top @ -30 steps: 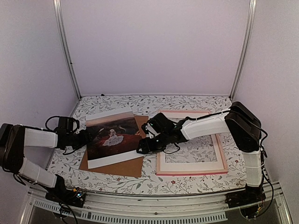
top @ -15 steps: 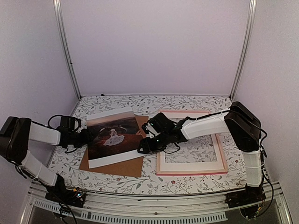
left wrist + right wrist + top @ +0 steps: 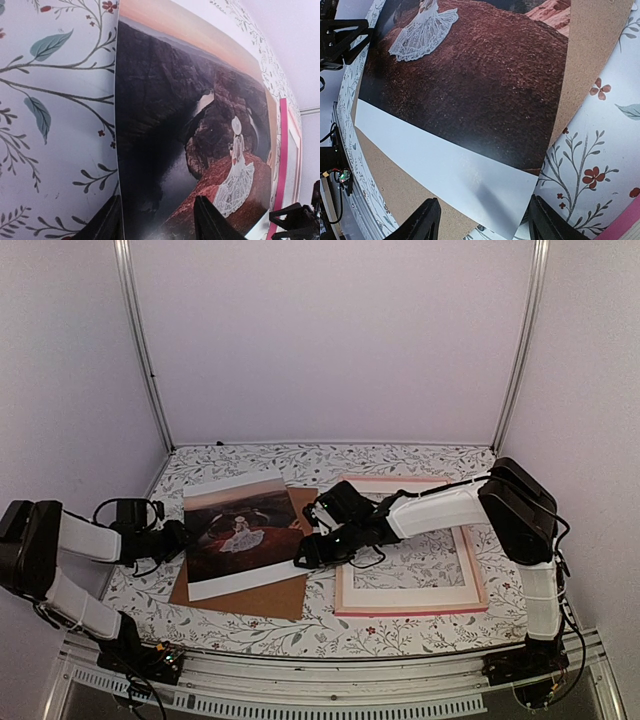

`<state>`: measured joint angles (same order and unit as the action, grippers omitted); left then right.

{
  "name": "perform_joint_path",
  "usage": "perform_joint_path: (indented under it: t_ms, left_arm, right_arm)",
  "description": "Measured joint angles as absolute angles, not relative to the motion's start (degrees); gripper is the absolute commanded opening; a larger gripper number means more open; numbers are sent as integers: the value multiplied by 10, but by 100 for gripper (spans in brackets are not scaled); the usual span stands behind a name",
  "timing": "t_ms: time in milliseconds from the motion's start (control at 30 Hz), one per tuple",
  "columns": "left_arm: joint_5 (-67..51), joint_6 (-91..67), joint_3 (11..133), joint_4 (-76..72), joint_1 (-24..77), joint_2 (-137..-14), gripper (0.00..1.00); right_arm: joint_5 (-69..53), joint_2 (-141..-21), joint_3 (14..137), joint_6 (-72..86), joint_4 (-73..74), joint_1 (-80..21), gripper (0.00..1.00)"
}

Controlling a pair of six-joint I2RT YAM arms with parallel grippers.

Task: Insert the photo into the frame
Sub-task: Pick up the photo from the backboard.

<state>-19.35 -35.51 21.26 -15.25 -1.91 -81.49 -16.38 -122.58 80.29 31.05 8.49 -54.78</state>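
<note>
On the floral table (image 3: 400, 465), the photo (image 3: 240, 535) shows a dark canyon, white-dressed figure, white margin; left gripper (image 3: 181, 538) and right gripper (image 3: 303, 558) both gape.

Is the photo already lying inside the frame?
No, the photo lies on the brown backing board to the left of the frame, whose opening shows only the floral tablecloth.

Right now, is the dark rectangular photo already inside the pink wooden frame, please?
Out. The dark rectangular photo lies on the brown cork board, beside the pink wooden frame.
</note>
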Motion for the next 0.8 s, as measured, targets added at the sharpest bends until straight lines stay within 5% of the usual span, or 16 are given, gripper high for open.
perform_joint_path:
  t_ms: [367, 800]
  left_arm:
    - [-271, -389, 197, -206, -35, -795, 37]
    - [-291, -390, 197, -205, -36, -792, 2]
  right_arm:
    - [-167, -1230, 808, 310, 81, -548, 63]
    - [-166, -1231, 812, 302, 86, -548, 69]
